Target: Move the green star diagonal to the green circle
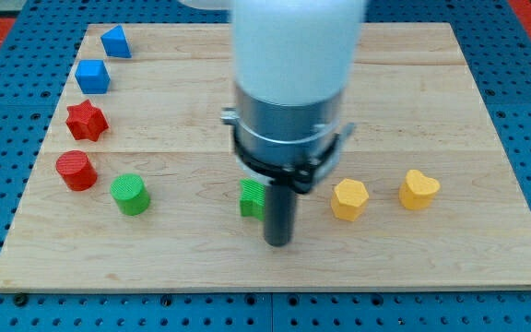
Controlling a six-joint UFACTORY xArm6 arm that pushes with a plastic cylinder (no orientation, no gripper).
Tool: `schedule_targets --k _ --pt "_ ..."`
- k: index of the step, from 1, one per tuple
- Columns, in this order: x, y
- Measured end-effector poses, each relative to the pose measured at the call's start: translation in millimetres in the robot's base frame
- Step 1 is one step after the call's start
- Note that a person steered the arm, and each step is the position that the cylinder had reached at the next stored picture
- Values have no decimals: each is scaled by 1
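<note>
green star (252,198), green circle (130,195), wood board (431,92)

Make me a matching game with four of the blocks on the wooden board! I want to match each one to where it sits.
Things:
1. green circle
2. green star
3. yellow heart
4. blue cube

Places:
A. furthest to the view's right of all the blocks
B. partly hidden behind my tip, at its left side
C. near the view's top left, above the red star
D. just right of the red cylinder

Pairs: 1-D, 2-B, 3-A, 4-C
</note>
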State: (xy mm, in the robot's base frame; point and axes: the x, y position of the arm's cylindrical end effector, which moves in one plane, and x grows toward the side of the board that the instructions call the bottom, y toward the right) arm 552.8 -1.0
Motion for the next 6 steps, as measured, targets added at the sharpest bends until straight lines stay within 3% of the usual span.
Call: schedule_targets --k 1,2,3,4,5,6 --pt "-90 24" --pt "-148 12" --pt "-90 53" --pt "-19 23" --pt "-61 -17" --pt "-165 -32"
